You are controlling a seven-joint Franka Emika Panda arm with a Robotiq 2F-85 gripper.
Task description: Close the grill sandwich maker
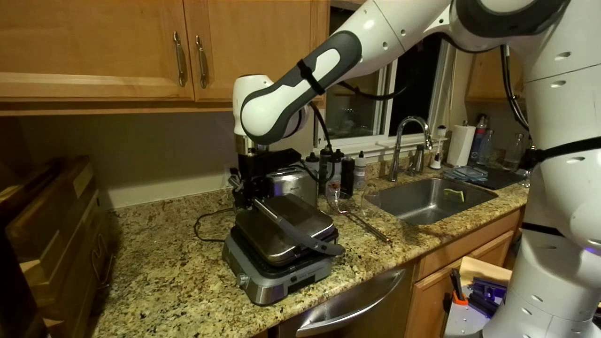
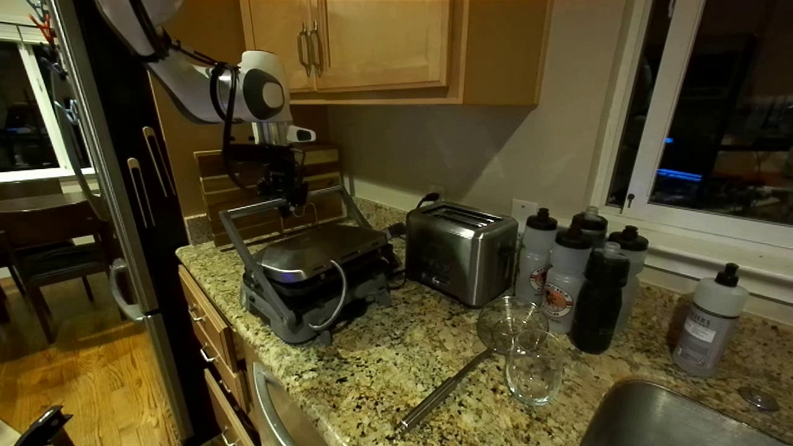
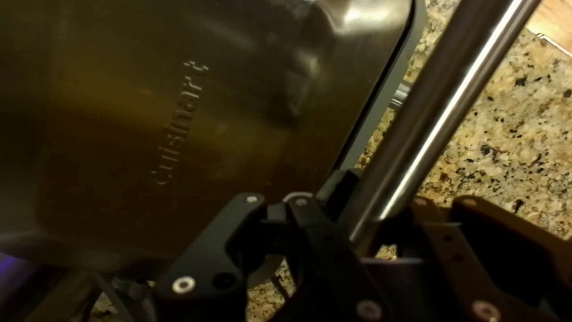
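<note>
Lettering point(image 3: 182, 123) on the lid point(image 3: 268, 112) reads "Cuisinart". The grill sandwich maker point(image 1: 272, 241) stands on the counter point(image 1: 178, 281) just beside the toaster point(image 2: 461, 251), its lid lying over the base point(image 1: 300, 283). The gripper point(image 3: 375, 208) holds the steel bar handle point(image 3: 431, 116) between its fingers point(image 3: 321, 232). Script point(image 1: 290, 172) on the toaster is too small to read. Across the toaster from the grill, squeeze bottles point(image 2: 565, 260) stand near, one with a round emblem point(image 2: 559, 300); farther from the toaster, the soap bottle point(image 2: 712, 310) has a label only partly legible.
</note>
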